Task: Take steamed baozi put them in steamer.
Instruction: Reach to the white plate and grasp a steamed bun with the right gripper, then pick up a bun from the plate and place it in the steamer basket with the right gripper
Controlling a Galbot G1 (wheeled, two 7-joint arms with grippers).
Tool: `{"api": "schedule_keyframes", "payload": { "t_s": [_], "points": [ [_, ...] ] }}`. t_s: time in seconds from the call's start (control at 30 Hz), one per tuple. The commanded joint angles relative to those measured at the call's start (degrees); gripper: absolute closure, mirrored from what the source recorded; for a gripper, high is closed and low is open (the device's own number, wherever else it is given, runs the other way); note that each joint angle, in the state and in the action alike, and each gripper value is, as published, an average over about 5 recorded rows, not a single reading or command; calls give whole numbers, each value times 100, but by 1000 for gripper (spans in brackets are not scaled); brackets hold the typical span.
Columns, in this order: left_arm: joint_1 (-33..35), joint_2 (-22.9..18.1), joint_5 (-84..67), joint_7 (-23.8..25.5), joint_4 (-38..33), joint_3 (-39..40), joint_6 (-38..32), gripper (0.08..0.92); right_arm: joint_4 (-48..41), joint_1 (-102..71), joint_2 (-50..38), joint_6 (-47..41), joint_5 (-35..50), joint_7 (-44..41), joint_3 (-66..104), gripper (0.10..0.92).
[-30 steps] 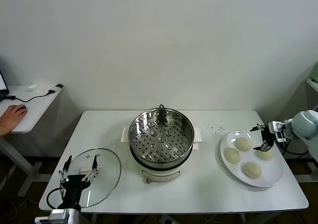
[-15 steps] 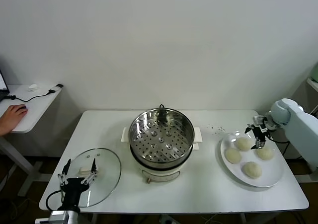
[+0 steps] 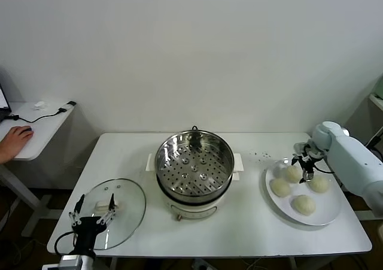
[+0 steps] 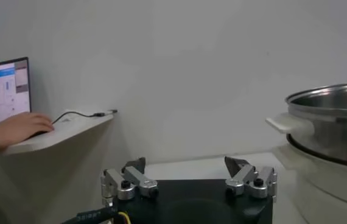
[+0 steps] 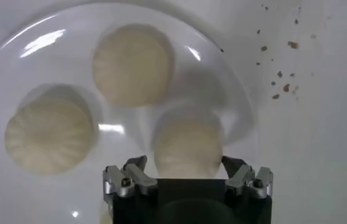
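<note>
Four buns [image 3: 292, 173] lie on the plate [image 3: 331, 212]; the steamer [image 3: 194, 166] is empty. The open right gripper [image 3: 301, 162], moved inward since earlier, straddles one bun; the open left gripper [image 3: 92, 209] waits by one lid [image 3: 122, 209].

steamer [image 3: 194, 167] at the middle of the counter [image 3: 239, 228], toward the back edge. glass lid [image 3: 114, 211] flat at the front-left corner, left of the steamer and well apart from it. plate [image 3: 326, 213] near the right edge, right of the steamer. four baozi on the plate: one toward the back [image 3: 292, 173], one on its left [image 3: 279, 187], one on its right [image 3: 319, 184], one toward the front [image 3: 304, 205]. crumbs [image 3: 260, 156] on the counter between steamer and plate, near the back edge. side desk [image 3: 36, 129] beyond the counter's left edge.
</note>
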Motion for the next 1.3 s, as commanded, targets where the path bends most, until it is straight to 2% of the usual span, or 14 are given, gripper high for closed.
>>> {"api": "schedule_keyframes", "payload": {
  "t_s": [0.03,0.2,0.47,0.73,1.0,1.3],
  "points": [
    [13,8,2,-7,-1,-11,-2,177,-291,29,190,51,-276,0,128,279],
    [9,-1,8,-10,-1,-13,-4,177,-276,19,193,51,-234,-2,183,369],
    [58,-7,20,-14,6,-11,-28,177,-108,5,81,48,-11,-49,147,412],
    [130,-5,-13,-39,12,-19,-62,177,475,274,-192,176,437,-222,-157,433],
    [258,0,-32,-37,-35,-20,-116,177,1538,2341,-369,675,1562,-632,-2184,438],
    [375,-53,-31,-23,-83,7,-149,177,2289,4190,636,1741,2006,-861,-3372,431]
  ]
}}
